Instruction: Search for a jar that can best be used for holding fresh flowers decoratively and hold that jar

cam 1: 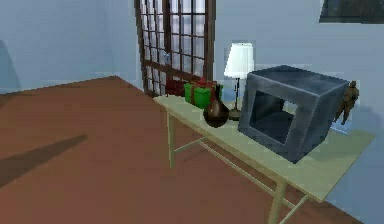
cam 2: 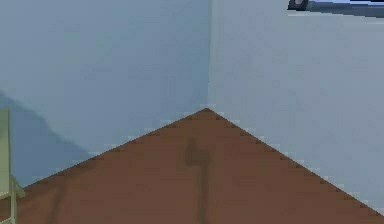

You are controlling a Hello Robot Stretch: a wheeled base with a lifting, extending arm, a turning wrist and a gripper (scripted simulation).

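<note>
A dark brown round-bellied vase with a narrow neck (cam 1: pixel 216 108) stands on a long pale wooden table (cam 1: pixel 330 160) at the forward view's middle. Behind the vase sit green and red box-like things (cam 1: pixel 198 93). A white-shaded table lamp (cam 1: pixel 238 68) stands just to the right of them.
A large dark grey open-fronted box (cam 1: pixel 290 110) takes up the table's right part, with a small brown figure (cam 1: pixel 350 100) behind it. A dark-framed glass door (cam 1: pixel 175 45) is at the back. Brown floor (cam 2: pixel 210 170) runs to a blue wall corner. A pale table end (cam 2: pixel 6 160) shows at the arm side view's left.
</note>
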